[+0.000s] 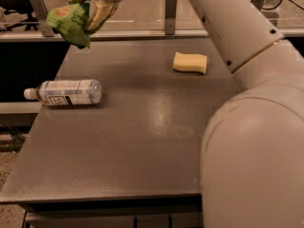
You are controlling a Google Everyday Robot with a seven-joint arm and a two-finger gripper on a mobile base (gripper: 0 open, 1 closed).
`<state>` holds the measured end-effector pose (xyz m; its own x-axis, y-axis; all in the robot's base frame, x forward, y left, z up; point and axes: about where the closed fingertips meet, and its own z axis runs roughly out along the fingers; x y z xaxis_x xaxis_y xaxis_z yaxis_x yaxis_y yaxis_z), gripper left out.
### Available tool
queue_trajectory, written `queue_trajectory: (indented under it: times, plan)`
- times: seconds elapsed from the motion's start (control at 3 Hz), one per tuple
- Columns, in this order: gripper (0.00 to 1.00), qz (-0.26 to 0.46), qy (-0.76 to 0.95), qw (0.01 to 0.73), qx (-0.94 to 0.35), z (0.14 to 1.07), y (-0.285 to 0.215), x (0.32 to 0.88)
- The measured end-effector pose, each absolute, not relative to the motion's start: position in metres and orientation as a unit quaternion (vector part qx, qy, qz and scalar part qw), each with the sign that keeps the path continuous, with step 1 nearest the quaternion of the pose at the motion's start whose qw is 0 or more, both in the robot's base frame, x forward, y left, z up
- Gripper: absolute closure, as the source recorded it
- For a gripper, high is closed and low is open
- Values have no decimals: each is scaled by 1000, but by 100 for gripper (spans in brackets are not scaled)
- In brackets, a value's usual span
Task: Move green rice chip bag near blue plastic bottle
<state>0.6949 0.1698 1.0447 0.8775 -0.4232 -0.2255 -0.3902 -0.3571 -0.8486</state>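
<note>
My gripper (88,6) is at the top left of the camera view, above the table's far left corner. It is shut on the green rice chip bag (69,23), which hangs crumpled in the air. The blue plastic bottle (66,92) lies on its side at the table's left edge, white cap pointing left. The bag is well behind and above the bottle, apart from it.
A yellow sponge block (190,62) lies at the far right of the grey table (142,141). My large white arm (251,127) fills the right side of the view. A rail with metal posts (170,6) runs behind the table.
</note>
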Motion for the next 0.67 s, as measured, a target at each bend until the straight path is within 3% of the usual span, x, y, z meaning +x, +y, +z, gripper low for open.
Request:
queue_trajectory:
  times: [0.67]
  plan:
    - [100, -4, 238, 478, -846, 995, 208, 707]
